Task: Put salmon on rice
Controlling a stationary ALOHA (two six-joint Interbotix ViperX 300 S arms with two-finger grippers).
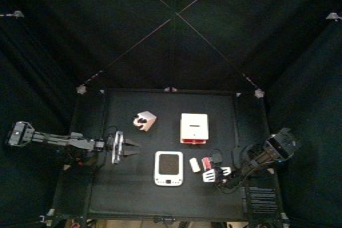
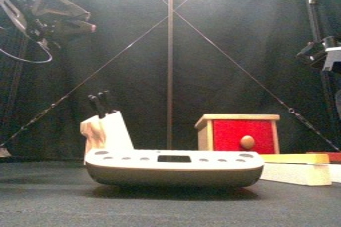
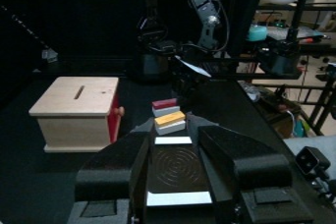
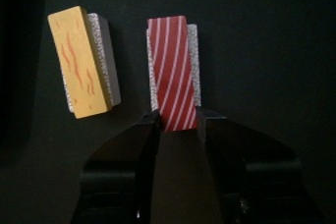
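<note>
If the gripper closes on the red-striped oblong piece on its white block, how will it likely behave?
The red-striped oblong piece looks rigid with flat sides, so it should probably hold shape and not roll. It is small, likely light, so the open right gripper might nudge it. Its glossy top may be slippery.

We see a white tray (image 1: 168, 167) near the front edge of the table (image 1: 134, 177), about mid-table. Behind it to the right stands a pale wooden box (image 1: 197, 126) with a slot on top and a red near side. Left of the box, apart from it, sits a small pale holder (image 1: 142, 122) with two black handles sticking up. Black curtains (image 1: 54, 32) hang all round.
</note>
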